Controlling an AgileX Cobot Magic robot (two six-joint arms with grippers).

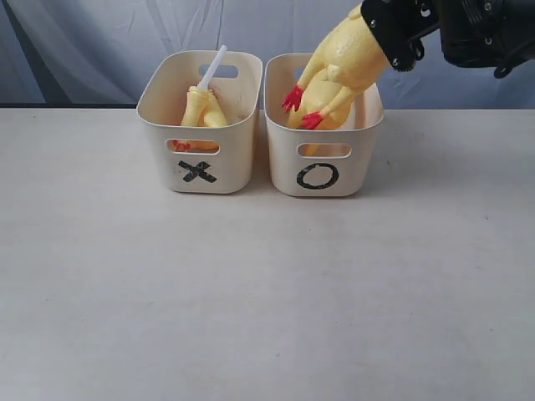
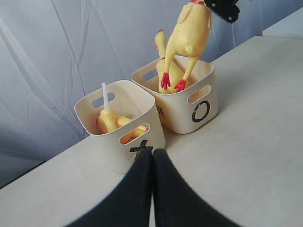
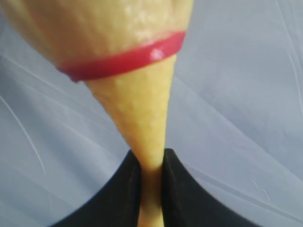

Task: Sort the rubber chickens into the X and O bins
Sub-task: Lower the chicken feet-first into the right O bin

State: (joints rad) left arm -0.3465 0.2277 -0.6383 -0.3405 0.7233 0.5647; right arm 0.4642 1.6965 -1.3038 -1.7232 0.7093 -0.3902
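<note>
The head of the held chicken is hidden past the right gripper; the O bin wall hides most of a second chicken; the X bin wall conceals how many chickens lie inside; the left gripper covers part of the black X.

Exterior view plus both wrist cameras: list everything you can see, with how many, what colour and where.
X bin: one, cream with a black X, on the table, left in the exterior view.
O bin: one, cream with a black O, close beside the X bin.
tube chicken: one, yellow with a white tube, inside the X bin; whether the yellow and red in the handle slot is a second chicken, I cannot tell.
standing chicken: one, yellow with red on its head, upright in the O bin.
held chicken: one, yellow with red feet and neck band, hanging over the O bin.
table: one, off-white.
backdrop: one, grey-blue cloth, behind.
left tool: black, shut, empty.
right tool: black, clamping the held chicken's neck.
</note>
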